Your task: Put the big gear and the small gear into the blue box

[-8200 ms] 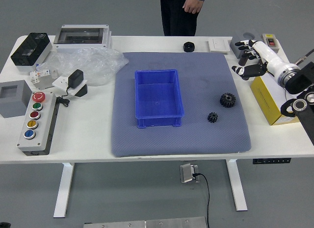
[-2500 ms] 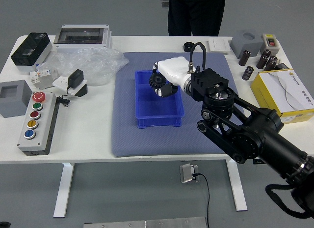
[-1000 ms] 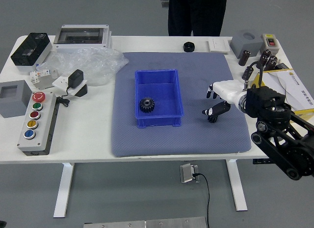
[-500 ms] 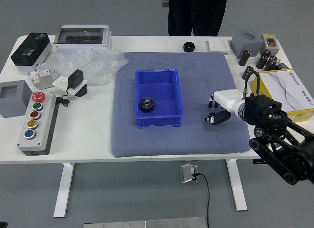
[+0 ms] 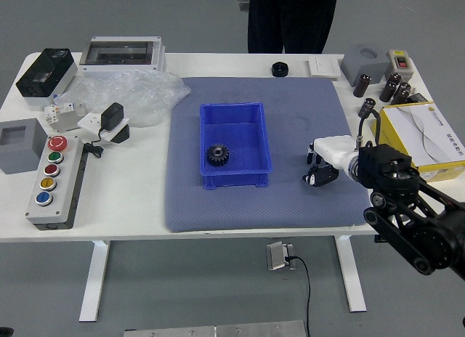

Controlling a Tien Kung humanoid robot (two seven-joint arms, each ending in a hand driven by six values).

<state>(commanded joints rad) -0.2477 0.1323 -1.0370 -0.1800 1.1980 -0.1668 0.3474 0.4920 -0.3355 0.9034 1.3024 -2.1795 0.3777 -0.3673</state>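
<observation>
The box [image 5: 235, 179] is coloured blue; the mat [image 5: 196, 210] is tinted slate-blue; the worktop [image 5: 131, 206] is finished in white.

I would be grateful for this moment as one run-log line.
Big gear in blue box; right hand low over mat, right of box; small gear not distinguishable; left hand out of view; person at far side

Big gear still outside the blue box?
No, the big gear lies inside the blue box, toward its near-left corner.
</observation>
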